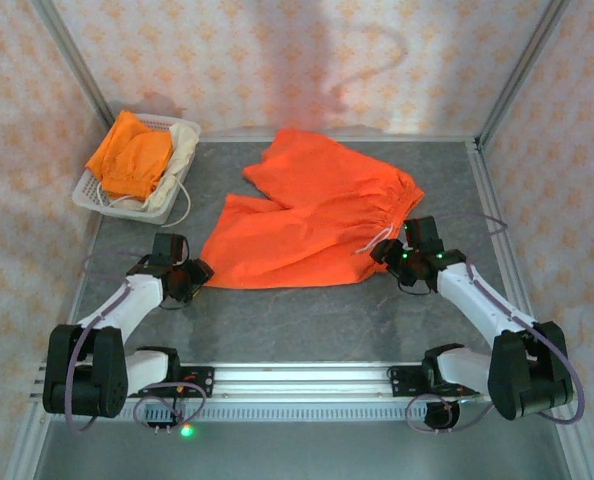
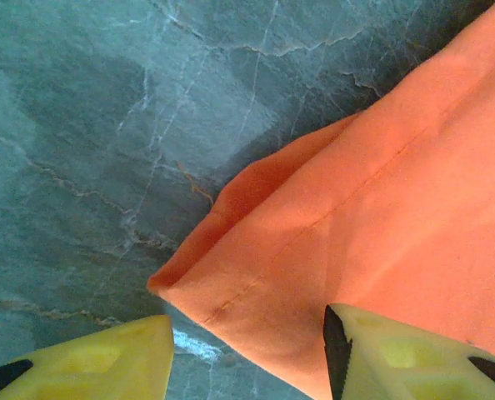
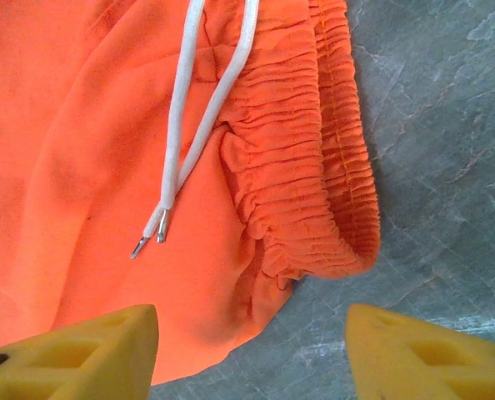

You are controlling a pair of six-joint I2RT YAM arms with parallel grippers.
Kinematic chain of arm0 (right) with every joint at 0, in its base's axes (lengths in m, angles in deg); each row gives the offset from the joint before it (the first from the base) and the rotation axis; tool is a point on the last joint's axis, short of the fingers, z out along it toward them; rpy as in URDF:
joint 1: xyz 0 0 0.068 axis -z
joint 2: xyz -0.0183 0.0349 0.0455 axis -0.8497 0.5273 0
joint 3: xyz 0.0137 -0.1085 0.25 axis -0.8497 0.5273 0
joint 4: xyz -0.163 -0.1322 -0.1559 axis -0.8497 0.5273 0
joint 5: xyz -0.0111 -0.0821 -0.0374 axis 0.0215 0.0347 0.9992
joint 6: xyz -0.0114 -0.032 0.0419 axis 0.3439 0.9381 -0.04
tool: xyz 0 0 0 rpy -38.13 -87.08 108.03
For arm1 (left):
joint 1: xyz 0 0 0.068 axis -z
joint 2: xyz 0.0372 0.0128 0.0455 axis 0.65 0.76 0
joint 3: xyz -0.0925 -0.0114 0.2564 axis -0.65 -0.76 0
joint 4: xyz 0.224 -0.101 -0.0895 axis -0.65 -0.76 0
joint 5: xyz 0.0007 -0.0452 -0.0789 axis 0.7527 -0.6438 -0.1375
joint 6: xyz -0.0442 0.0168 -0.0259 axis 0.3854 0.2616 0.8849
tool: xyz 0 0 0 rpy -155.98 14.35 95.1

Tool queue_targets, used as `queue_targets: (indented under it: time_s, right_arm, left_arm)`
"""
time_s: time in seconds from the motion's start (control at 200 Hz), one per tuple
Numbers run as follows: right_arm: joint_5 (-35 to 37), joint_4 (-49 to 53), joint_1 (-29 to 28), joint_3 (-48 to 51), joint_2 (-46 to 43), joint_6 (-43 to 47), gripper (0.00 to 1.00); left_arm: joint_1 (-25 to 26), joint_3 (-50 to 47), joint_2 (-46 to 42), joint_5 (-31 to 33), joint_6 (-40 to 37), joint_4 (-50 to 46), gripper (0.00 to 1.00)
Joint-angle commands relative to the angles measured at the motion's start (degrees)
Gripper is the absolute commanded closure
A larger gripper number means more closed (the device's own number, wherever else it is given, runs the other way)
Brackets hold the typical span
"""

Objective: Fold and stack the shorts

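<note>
One pair of bright orange shorts (image 1: 307,215) lies spread flat on the grey table, waistband to the right. My left gripper (image 1: 190,275) is open at its lower left hem corner (image 2: 231,283), with that corner between the yellow fingers (image 2: 89,362). My right gripper (image 1: 395,258) is open at the gathered waistband corner (image 3: 314,217), next to the white drawstring (image 3: 193,125). A second orange pair (image 1: 132,155) and a cream-beige pair (image 1: 180,160) sit in the white mesh basket (image 1: 92,197) at the back left.
The basket stands against the left wall. A cream drawstring loop (image 1: 182,205) hangs out of it onto the table. Bare grey table (image 1: 307,320) stretches between the shorts and the arm bases. Metal frame posts line both side walls.
</note>
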Motion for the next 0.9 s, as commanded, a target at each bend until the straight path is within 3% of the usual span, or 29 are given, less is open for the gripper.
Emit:
queue_targets:
  time_s: [0.0, 0.24, 0.505, 0.896]
  right_arm:
    - [0.2, -0.9, 0.0, -0.7, -0.5, -0.9, 0.4]
    - [0.5, -0.8, 0.0, -0.1, -0.5, -1.3, 0.4]
    - [1.9, -2.6, 0.1, 2.0, -0.1, -5.7, 0.45]
    - [2.8, -9.4, 1.1, 4.1, 5.1, -15.8, 0.47]
  left_arm:
    - [-0.4, -0.1, 1.0, 1.5, 0.9, 2.1, 0.53]
    - [-0.4, 0.9, 4.8, 2.4, 0.5, 4.6, 0.66]
    - [-0.4, 4.4, 5.8, 1.9, -1.1, 3.8, 0.95]
    - [-0.4, 2.2, 5.8, 1.2, -1.2, 5.1, 0.99]
